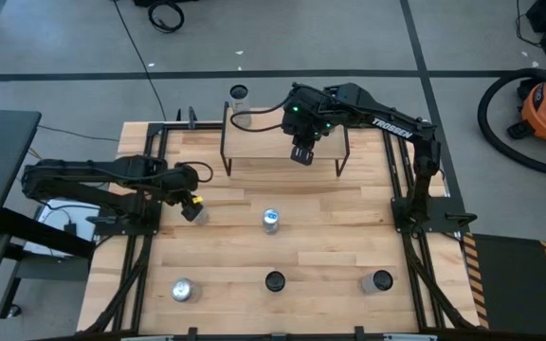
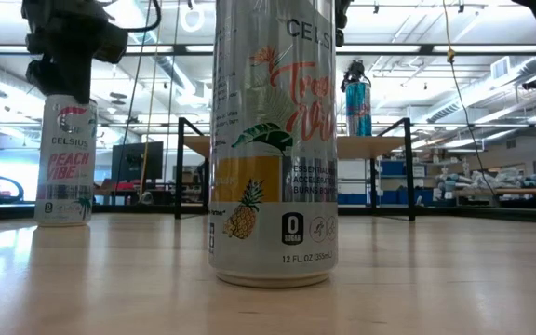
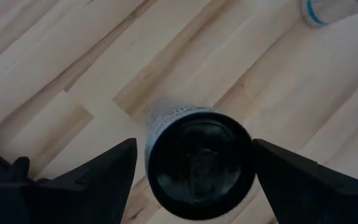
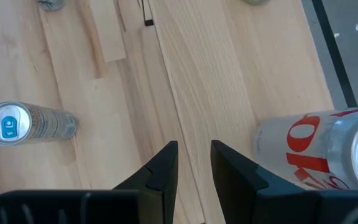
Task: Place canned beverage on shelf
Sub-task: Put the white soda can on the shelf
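Nearest the front edge of the bench point(image 1: 226, 256), three cans stand in a row: a silver-topped can point(image 1: 182, 290), a dark-topped Celsius can point(image 1: 274, 281) with a pineapple print in the middle, and another dark-topped can point(image 1: 380, 281).

Mid-bench, a blue-tabbed can point(image 1: 271, 220) stands alone, upright. Level with it, the left tool point(image 1: 193, 208) hangs over a Celsius Peach Vibe can point(image 2: 63, 158). Its fingers point(image 3: 98, 180) are spread wide, one on each side of the can's dark top; the left wrist view shows a gap on both sides, so no grip.

Farther back, the shelf point(image 1: 254, 144) stands along the rear of the bench. A canned beverage point(image 2: 358, 98) with red lettering stands upright on its plank. The right tool point(image 1: 301, 153) is over the shelf, just beside that can, not on it. Its fingers point(image 4: 160, 171) sit a narrow gap apart and hold nothing.

On the shelf, one more can point(image 1: 240, 93) stands at the left end.
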Robot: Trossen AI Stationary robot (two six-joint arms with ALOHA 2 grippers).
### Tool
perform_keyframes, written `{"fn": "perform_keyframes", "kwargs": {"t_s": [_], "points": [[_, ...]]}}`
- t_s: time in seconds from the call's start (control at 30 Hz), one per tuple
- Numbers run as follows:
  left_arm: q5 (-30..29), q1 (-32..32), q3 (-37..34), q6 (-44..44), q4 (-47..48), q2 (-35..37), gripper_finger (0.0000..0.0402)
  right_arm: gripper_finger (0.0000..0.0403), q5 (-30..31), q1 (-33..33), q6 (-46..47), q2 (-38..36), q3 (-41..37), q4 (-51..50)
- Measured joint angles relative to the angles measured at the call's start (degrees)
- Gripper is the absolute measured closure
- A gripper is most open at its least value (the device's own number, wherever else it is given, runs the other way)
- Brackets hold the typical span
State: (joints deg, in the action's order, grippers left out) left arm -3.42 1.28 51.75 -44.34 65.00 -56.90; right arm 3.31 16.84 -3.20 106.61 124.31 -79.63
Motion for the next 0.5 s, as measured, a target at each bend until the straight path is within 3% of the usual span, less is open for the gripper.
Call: {"fn": "perform_keyframes", "kwargs": {"t_s": [0.5], "points": [[-3.9, -7.0, 0.0, -1.6, -0.3, -0.5, 0.0083, 0.0300, 0.0, 0.0, -0.4, 0.0, 0.0, 0.2]]}}
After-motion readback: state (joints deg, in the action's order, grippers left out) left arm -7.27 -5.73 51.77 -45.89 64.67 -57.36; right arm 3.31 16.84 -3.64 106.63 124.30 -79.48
